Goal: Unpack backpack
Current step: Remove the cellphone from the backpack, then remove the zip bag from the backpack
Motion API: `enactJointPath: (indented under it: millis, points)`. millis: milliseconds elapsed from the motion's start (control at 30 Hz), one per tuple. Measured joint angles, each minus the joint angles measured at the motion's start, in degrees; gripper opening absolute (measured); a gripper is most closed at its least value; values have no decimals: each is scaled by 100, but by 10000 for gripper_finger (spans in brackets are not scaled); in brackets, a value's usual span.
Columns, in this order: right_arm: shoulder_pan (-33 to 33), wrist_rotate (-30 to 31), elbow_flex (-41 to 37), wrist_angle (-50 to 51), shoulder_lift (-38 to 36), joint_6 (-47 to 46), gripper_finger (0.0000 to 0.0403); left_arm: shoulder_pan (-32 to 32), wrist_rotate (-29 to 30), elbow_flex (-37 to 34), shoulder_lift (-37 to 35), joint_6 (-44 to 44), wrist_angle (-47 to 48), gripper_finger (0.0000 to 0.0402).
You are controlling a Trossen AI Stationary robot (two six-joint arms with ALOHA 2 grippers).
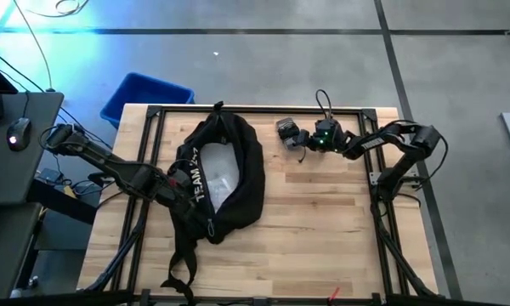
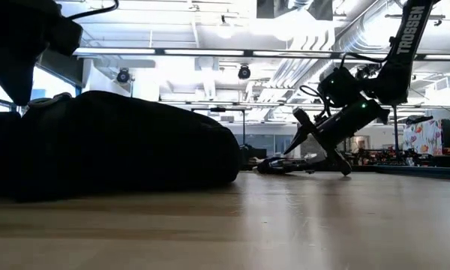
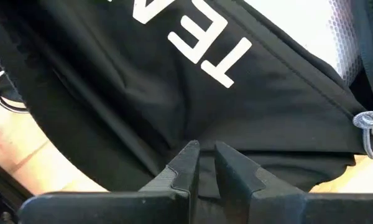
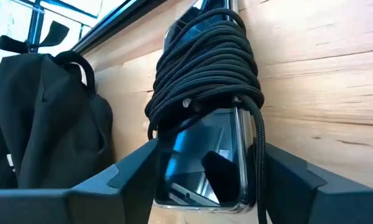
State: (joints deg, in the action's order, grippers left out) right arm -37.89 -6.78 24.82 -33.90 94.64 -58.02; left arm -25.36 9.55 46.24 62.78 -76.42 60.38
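The black backpack (image 1: 248,174) lies on its side left of the table's middle. White lettering (image 3: 193,37) runs along it, and its mouth stands open over a pale clear bag (image 1: 219,174). My left gripper (image 1: 172,181) is at the backpack's left edge, pointing steeply down, fingers nearly together (image 3: 204,155). Near the far edge, just right of the middle, lies a shiny flat device (image 4: 205,168) wrapped in black cord (image 4: 205,68), flat on the wood (image 1: 287,129). My right gripper (image 4: 210,149) is open, slanting down, with one finger on either side of it. My left gripper is just above the backpack's black outer cloth (image 3: 202,140), with nothing between its two fingertips, coming from above. Creases run through the cloth toward the tips. The backpack lies on the table. My right gripper stands close on both sides of the device; I cannot tell whether it touches it.
A blue bin (image 1: 144,95) stands on the floor beyond the table's far left corner. Black frame rails (image 1: 263,109) run along the table's edges. The backpack's straps (image 1: 183,255) trail toward the near edge. Bare wood (image 1: 323,229) spreads across the near right.
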Motion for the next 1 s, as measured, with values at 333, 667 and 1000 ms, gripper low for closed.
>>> enactJointPath:
  millis: [333,667,1000]
  points:
    - [173,376,-7,1429,-1469,864,216,0,-33,0,-146,-229,-22,31]
    - [1456,-662,1848,2894,-2094,4042,215,100,448,-1,-288,131,-585,31]
    - [2514,-1154,4798,4069,106,5898,215,770,724,-451,-196,1499,-2842,31]
